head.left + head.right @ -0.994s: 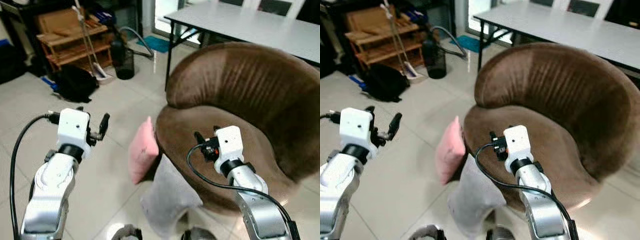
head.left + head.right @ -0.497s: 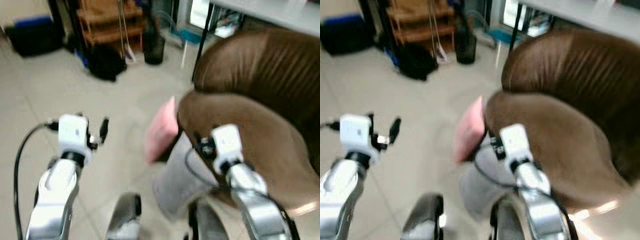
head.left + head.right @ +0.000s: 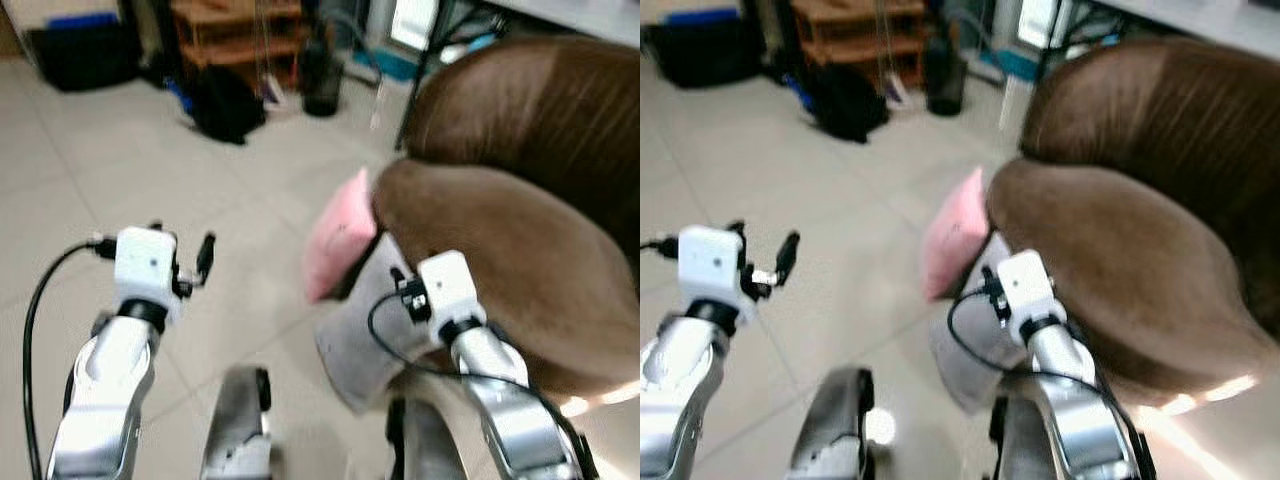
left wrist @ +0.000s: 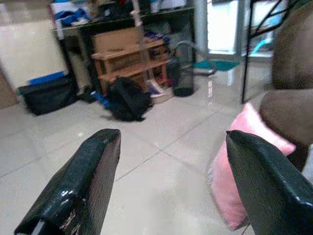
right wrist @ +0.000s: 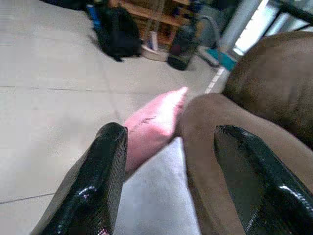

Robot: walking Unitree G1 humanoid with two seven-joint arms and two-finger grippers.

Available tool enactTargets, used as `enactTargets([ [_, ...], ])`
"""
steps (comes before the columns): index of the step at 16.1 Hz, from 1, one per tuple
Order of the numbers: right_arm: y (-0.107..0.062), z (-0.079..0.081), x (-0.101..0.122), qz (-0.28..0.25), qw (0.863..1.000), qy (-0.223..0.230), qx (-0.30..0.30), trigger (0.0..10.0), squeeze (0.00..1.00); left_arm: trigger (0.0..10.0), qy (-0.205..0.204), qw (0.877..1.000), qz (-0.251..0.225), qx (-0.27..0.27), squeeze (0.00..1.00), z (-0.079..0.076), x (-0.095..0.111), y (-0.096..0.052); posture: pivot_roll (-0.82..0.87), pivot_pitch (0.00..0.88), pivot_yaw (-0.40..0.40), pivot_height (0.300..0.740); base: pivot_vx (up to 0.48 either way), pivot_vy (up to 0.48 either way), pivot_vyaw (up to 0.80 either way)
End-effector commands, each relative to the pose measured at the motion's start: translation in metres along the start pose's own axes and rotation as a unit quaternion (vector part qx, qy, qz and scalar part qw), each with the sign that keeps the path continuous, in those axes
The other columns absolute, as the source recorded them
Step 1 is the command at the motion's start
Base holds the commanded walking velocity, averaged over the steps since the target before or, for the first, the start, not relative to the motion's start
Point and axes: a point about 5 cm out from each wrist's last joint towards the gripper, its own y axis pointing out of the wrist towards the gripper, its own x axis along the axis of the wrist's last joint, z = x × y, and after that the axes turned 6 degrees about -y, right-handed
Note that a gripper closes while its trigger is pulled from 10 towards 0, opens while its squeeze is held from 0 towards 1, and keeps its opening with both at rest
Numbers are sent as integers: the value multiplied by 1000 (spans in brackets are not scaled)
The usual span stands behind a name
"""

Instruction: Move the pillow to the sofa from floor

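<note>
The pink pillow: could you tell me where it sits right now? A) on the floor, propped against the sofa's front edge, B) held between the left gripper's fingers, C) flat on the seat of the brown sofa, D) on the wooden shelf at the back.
A: the pink pillow stands on the tiled floor, leaning against the brown sofa, beside a grey pillow, and both grippers are open and apart from it.

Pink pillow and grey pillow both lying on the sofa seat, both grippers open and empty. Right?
Not the seat. The pink pillow and grey pillow stand on the floor, propped against the sofa front, as the left eye view shows. The rest holds: left gripper and right gripper are open and empty.
</note>
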Motion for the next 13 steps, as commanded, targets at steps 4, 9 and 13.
enactTargets([
  [4, -1, -3, -2, 1, 1000, 4, -2, 10000, 0, 10000, 4, 1000, -1, -10, 0, -3, 1, 1, 22, 86, -28, 595, 282, 0, 0],
  [9, 0, 0, -5, 7, 1000, 13, 7, 10000, 0, 10000, 6, 1000, 0, -10, 0, -3, 1, 1, 28, 79, -33, 595, 281, 0, -298],
  [13, -1, 2, -6, 4, 1000, 10, 12, 10000, 0, 10000, 9, 1000, 0, -14, 0, -4, 1, 1, 29, 70, -29, 595, 269, 0, -188],
])
